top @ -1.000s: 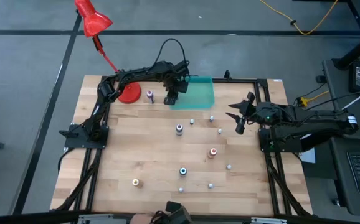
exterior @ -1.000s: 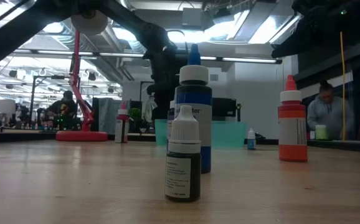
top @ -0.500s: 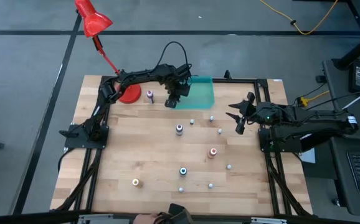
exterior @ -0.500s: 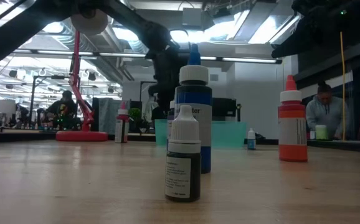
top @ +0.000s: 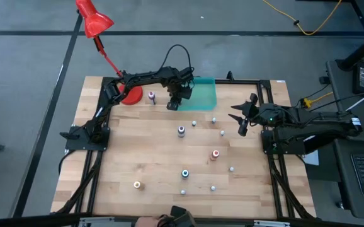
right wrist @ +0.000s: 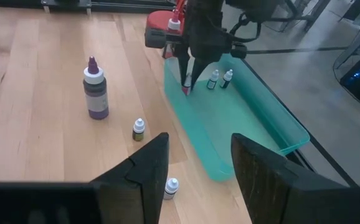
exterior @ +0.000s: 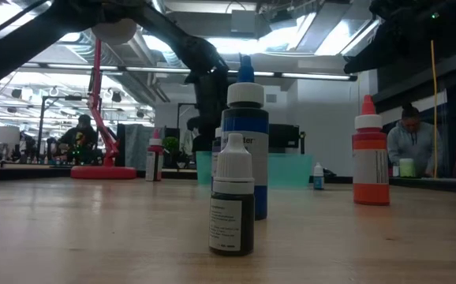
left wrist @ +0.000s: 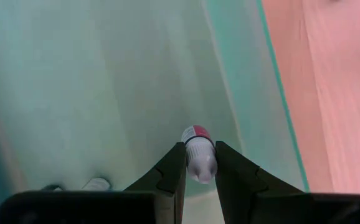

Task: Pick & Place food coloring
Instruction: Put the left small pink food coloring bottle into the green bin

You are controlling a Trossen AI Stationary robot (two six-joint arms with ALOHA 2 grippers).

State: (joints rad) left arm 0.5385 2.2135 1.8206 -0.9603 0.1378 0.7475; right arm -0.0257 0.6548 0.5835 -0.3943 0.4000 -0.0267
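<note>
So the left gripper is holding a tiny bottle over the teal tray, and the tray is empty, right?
Not empty. The right wrist view shows two tiny bottles already standing in the translucent teal tray. The left gripper does hold a tiny white-capped bottle over it.

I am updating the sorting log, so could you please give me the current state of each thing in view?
Left gripper: shut on small bottle, over the tray.
Right gripper: open, empty, waiting at the table's right side.
Teal tray: holds two small bottles, upright.
Purple bottle: upright on the table.
Blue bottle: upright on the table.
Red-orange bottle: upright on the table.
</note>
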